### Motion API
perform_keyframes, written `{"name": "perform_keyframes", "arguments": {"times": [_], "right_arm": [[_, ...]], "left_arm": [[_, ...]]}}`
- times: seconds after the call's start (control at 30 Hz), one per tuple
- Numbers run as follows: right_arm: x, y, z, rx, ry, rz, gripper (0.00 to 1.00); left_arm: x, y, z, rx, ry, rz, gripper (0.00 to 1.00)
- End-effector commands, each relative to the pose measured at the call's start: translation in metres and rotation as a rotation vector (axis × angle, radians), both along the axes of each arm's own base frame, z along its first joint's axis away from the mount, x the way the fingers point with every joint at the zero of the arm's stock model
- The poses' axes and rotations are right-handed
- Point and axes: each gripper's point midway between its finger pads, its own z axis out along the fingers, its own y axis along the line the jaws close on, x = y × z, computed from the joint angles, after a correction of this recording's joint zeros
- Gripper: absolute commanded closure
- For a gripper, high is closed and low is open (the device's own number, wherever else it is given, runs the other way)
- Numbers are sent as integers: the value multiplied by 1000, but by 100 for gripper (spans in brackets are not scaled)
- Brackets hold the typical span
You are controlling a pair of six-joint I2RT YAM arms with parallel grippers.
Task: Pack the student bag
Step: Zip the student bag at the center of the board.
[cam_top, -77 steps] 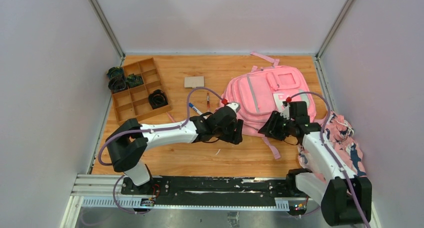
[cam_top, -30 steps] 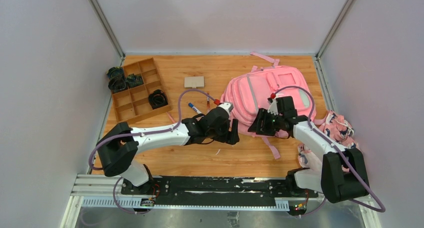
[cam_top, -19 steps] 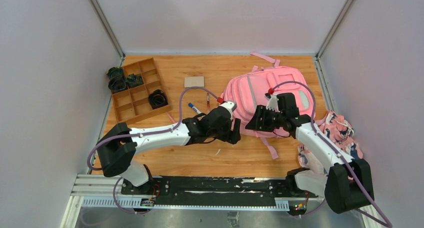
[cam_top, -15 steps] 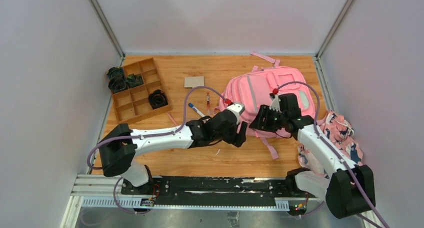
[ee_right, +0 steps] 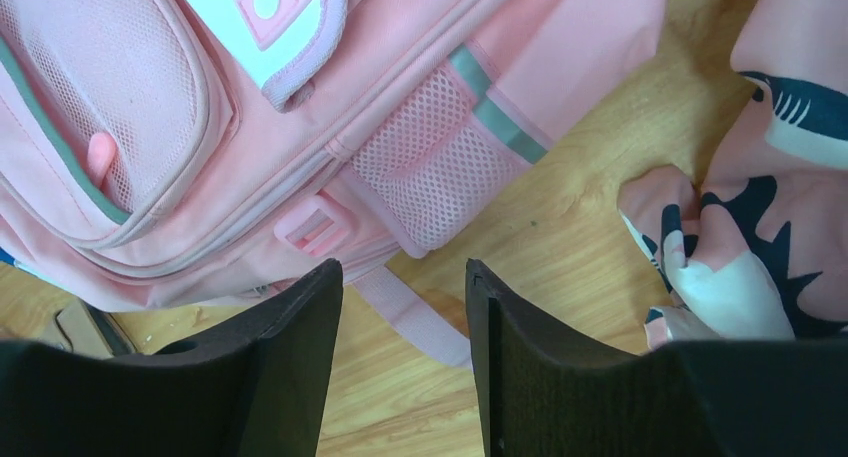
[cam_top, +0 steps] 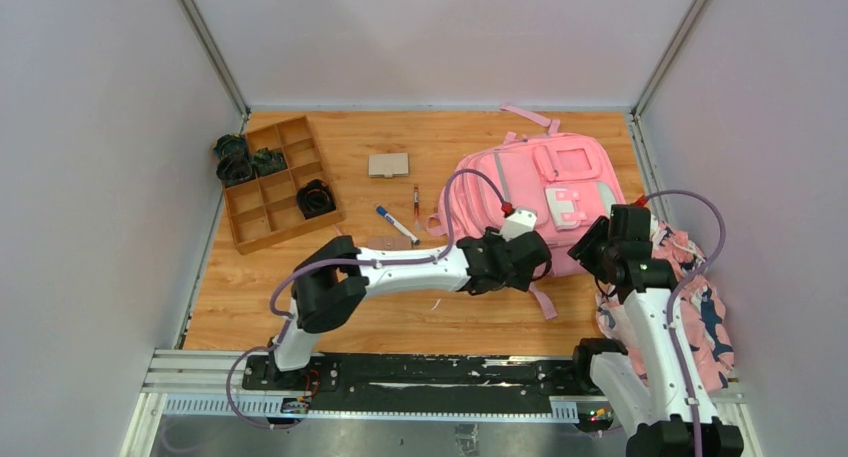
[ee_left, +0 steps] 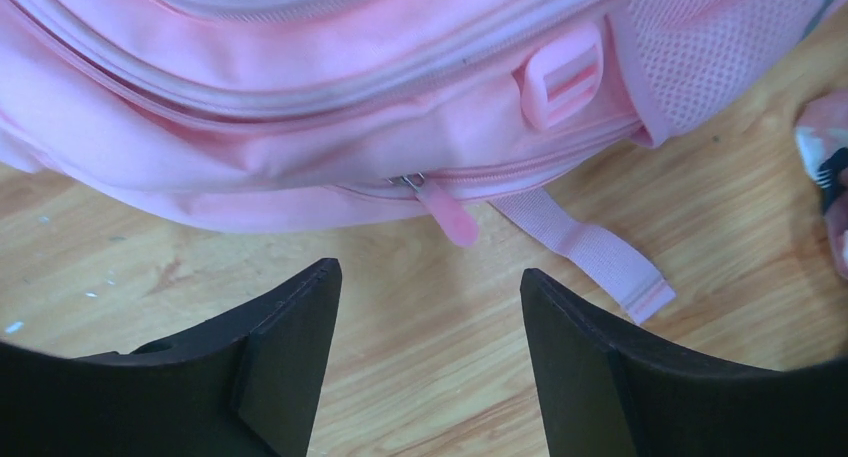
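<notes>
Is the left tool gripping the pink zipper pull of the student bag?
No, the zipper pull hangs free from the bag beyond the open left tool, untouched.

I can't read any text, number or brand from here; the white patch (cam_top: 566, 205) on the student bag (cam_top: 500, 192) bears marks too small to read.

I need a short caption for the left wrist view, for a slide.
Open left gripper facing the pink zipper pull of the student bag.

On table (cam_top: 400, 322): student bag (cam_top: 540, 182) right of centre; cloth bundle (cam_top: 712, 312) right of it. Far left, tray (cam_top: 275, 182); card (cam_top: 388, 164), 2 pens (cam_top: 397, 223) between tray and bag. My left end effector (ee_left: 428, 269) before bag's near edge.
</notes>
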Motion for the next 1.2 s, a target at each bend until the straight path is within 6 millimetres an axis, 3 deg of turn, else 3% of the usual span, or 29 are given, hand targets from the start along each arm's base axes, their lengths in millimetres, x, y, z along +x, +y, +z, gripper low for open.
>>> {"name": "perform_keyframes", "arguments": {"times": [0.0, 0.33, 0.6, 0.77, 0.87, 1.17], "right_arm": [[-7, -10, 7, -21, 14, -52, 47], [-3, 4, 5, 30, 13, 19, 47], [-3, 6, 5, 37, 15, 34, 48], [3, 24, -2, 95, 14, 141, 48], [1, 37, -13, 154, 69, 201, 47], [-8, 79, -46, 422, 213, 279, 48]], "left_arm": [[-2, -1, -9, 40, 12, 105, 29], [8, -8, -28, 133, -62, 184, 44], [10, -10, -44, 130, -14, 196, 69], [5, -11, -38, 70, 5, 176, 88], [7, -7, -23, -20, -20, 169, 98], [10, -2, 11, -278, 51, 44, 100]]}}
